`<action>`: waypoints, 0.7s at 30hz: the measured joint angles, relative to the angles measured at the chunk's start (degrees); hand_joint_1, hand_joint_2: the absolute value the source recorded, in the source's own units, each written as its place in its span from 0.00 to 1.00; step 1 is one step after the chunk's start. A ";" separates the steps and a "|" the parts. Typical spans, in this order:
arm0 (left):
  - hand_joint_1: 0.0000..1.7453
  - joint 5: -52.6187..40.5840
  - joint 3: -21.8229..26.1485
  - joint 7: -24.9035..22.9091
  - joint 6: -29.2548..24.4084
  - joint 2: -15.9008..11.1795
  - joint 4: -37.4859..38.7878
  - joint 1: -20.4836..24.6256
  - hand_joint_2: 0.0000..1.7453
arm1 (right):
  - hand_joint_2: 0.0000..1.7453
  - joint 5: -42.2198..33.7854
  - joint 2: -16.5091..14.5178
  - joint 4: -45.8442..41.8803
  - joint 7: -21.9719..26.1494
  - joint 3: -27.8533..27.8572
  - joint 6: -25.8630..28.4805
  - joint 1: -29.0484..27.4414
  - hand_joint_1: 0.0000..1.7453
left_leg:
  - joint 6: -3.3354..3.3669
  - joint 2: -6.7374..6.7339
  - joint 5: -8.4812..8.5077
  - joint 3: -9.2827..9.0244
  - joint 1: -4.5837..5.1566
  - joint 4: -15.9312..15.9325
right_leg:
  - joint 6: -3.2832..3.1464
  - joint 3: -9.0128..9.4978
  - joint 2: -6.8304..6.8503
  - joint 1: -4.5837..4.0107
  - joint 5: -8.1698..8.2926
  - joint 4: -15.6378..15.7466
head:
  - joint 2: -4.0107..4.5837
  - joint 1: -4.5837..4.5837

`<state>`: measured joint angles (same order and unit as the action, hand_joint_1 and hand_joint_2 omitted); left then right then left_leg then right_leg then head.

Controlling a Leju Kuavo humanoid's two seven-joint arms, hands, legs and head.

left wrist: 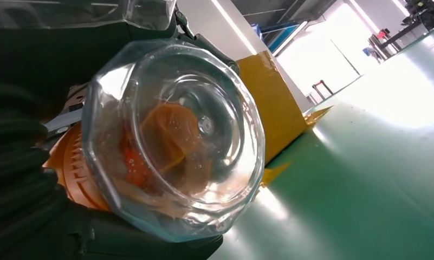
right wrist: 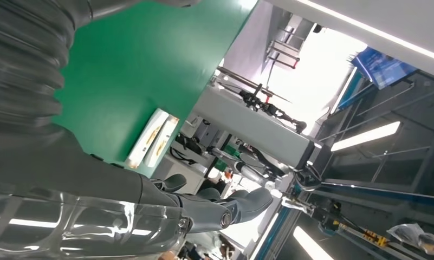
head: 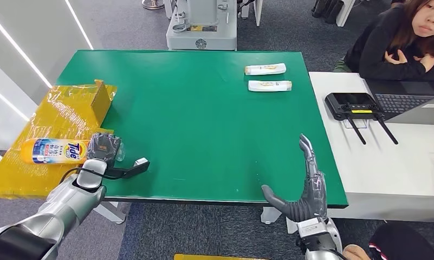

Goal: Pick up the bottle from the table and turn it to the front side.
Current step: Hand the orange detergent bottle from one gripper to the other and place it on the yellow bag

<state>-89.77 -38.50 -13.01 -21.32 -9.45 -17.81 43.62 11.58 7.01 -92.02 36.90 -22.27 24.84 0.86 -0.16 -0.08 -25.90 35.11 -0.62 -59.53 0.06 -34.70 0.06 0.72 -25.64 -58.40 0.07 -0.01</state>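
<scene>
Hiding the bottle [head: 54, 150] cap, left robot hand [head: 103, 147] around it.

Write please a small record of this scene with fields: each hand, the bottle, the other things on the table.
left hand: grips the cap end of the yellow Tide bottle with blue label
bottle: lies on its side over the yellow cardboard sheet, label facing up
right hand: holds nothing, fingers apart, above the near edge of the green table
far side of table: two white tubes lying side by side
beside the table: white desk with a black controller, a person seated behind it
</scene>
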 joint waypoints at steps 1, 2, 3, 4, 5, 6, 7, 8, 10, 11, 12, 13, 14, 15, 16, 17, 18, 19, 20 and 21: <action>1.00 0.00 -0.16 0.56 -0.87 0.06 0.04 -0.09 1.00 | 1.00 0.72 -0.09 -0.08 -0.21 0.00 -0.20 -0.15 0.00 | 0.00 0.00 0.00 0.00 0.00 0.00 | 0.00 0.00 0.00 0.00 0.00 0.00 | 0.00 0.01; 1.00 0.00 -0.26 1.24 -2.22 0.15 0.06 -0.16 1.00 | 1.00 1.40 -0.21 -0.16 -0.43 0.00 -0.44 -0.34 0.00 | 0.00 0.00 0.00 0.00 0.00 0.00 | 0.00 -0.01 0.00 0.00 0.00 0.00 | 0.00 0.01; 1.00 0.02 -0.30 1.96 -3.98 0.28 0.07 -0.21 1.00 | 1.00 1.92 -0.34 -0.24 -0.58 0.00 -0.64 -0.56 0.00 | 0.00 0.00 0.00 0.00 0.00 0.00 | 0.00 -0.01 0.01 0.00 0.00 0.00 | 0.00 0.01; 1.00 0.09 -0.30 2.67 -6.07 0.43 0.07 -0.24 1.00 | 1.00 2.36 -0.48 -0.28 -0.71 0.00 -0.78 -0.76 0.00 | 0.00 0.00 0.00 0.00 0.00 0.00 | 0.00 -0.01 0.01 0.00 0.00 0.00 | 0.00 0.00; 1.00 0.20 -0.29 3.38 -8.48 0.62 0.07 -0.24 1.00 | 1.00 2.74 -0.62 -0.34 -0.81 0.00 -0.85 -0.94 0.00 | 0.00 0.01 0.00 0.00 0.00 0.00 | 0.00 -0.01 0.01 0.00 0.00 0.00 | 0.00 0.00; 1.00 0.33 -0.29 4.05 -10.85 0.82 0.07 -0.24 1.00 | 1.00 3.05 -0.73 -0.40 -0.86 -0.01 -0.89 -1.09 0.00 | 0.00 0.00 0.00 0.00 0.00 0.00 | 0.00 -0.01 0.01 0.00 0.00 0.00 | 0.00 -0.01; 1.00 0.45 -0.28 4.62 -12.86 1.06 0.07 -0.22 1.00 | 1.00 3.31 -0.83 -0.47 -0.92 -0.01 -0.91 -1.20 0.00 | 0.00 0.00 0.00 0.00 0.00 0.00 | 0.00 0.00 0.00 0.00 0.00 0.00 | 0.00 -0.01; 1.00 0.47 -0.27 5.06 -14.35 1.31 0.06 -0.20 1.00 | 1.00 3.49 -0.90 -0.52 -0.98 -0.02 -0.96 -1.27 0.00 | 0.00 -0.02 0.00 0.00 0.00 0.00 | 0.00 0.00 -0.01 0.00 0.00 0.00 | 0.00 -0.01; 1.00 0.35 -0.20 5.58 -15.55 1.70 -0.06 -0.20 1.00 | 1.00 3.65 -0.96 -0.55 -1.15 -0.10 -1.10 -1.32 0.00 | 0.00 -0.05 0.00 -0.01 0.01 0.00 | 0.00 0.00 -0.03 0.01 0.01 0.00 | 0.00 -0.01; 1.00 0.26 -0.10 5.74 -15.71 1.84 -0.24 -0.23 1.00 | 1.00 3.65 -0.96 -0.52 -1.24 -0.19 -1.21 -1.32 0.00 | 0.00 -0.06 0.00 -0.01 0.01 -0.01 | 0.00 -0.01 -0.04 0.01 0.01 0.00 | 0.00 -0.01; 1.00 0.21 0.06 5.85 -15.78 1.93 -0.51 -0.26 1.00 | 1.00 3.59 -0.96 -0.49 -1.29 -0.32 -1.31 -1.32 0.00 | 0.00 -0.05 0.00 -0.01 0.01 -0.01 | 0.00 -0.01 -0.04 0.00 0.01 0.00 | 0.00 -0.01; 1.00 0.19 0.27 5.85 -15.81 2.01 -0.82 -0.28 1.00 | 1.00 3.50 -0.96 -0.44 -1.32 -0.46 -1.38 -1.32 0.00 | 0.00 -0.04 0.00 -0.01 0.00 -0.01 | 0.00 -0.01 -0.03 0.00 0.01 0.00 | 0.00 -0.01; 1.00 0.20 0.55 5.79 -15.84 2.06 -1.08 -0.27 1.00 | 1.00 3.39 -0.96 -0.33 -1.33 -0.62 -1.43 -1.31 0.00 | 0.00 -0.04 0.00 -0.01 0.00 -0.01 | 0.00 0.00 -0.03 0.00 0.01 0.00 | 0.00 -0.01; 1.00 0.24 0.84 5.71 -15.84 2.10 -1.25 -0.25 1.00 | 1.00 3.28 -0.96 -0.22 -1.32 -0.77 -1.47 -1.30 0.00 | 0.00 -0.03 0.00 -0.01 0.00 -0.01 | 0.00 0.00 -0.02 0.00 0.01 0.00 | 0.00 -0.01; 1.00 0.33 1.15 5.63 -15.84 2.14 -1.32 -0.24 1.00 | 1.00 3.17 -0.96 -0.09 -1.32 -0.92 -1.49 -1.30 0.00 | 0.00 -0.03 0.00 -0.01 0.00 -0.01 | 0.00 0.00 -0.02 0.00 0.01 -0.01 | 0.00 -0.01; 1.00 0.51 1.50 5.56 -15.84 2.19 -1.33 -0.22 1.00 | 1.00 3.07 -0.96 0.06 -1.32 -1.09 -1.51 -1.29 0.00 | 0.00 -0.04 0.00 -0.01 0.00 -0.01 | 0.00 0.00 -0.03 0.00 0.01 -0.01 | 0.00 -0.01; 1.00 0.68 1.86 5.55 -15.78 2.21 -1.33 -0.21 1.00 | 1.00 2.96 -0.96 0.19 -1.33 -1.26 -1.51 -1.29 0.00 | 0.00 -0.04 0.00 -0.01 0.00 -0.01 | 0.00 -0.01 -0.03 0.00 0.01 -0.01 | 0.00 0.00; 1.00 0.84 2.28 5.56 -15.63 2.22 -1.32 -0.20 1.00 | 1.00 2.85 -0.96 0.31 -1.36 -1.45 -1.49 -1.29 0.00 | 0.00 -0.04 0.00 -0.01 0.00 -0.01 | 0.00 -0.01 -0.03 0.00 0.01 -0.01 | 0.00 0.01; 1.00 0.94 2.73 5.56 -15.35 2.22 -1.31 -0.18 1.00 | 1.00 2.72 -0.95 0.39 -1.39 -1.63 -1.44 -1.29 0.00 | 0.00 -0.04 0.00 -0.01 -0.01 -0.01 | 0.00 -0.01 -0.03 0.00 0.01 -0.01 | 0.00 0.01; 1.00 0.95 3.20 5.57 -14.97 2.19 -1.27 -0.15 1.00 | 1.00 2.56 -0.94 0.44 -1.43 -1.78 -1.40 -1.30 0.00 | 0.00 -0.04 0.00 -0.01 -0.01 -0.01 | 0.00 -0.01 -0.03 0.00 0.00 -0.01 | 0.00 0.00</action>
<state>-88.83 -35.30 -7.44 -36.29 -7.27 -19.09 43.47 14.14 6.07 -91.57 35.47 -24.05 23.44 -0.44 -0.16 -0.12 -25.90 35.09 -0.62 -59.54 0.05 -34.71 0.03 0.71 -25.64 -58.41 0.07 -0.01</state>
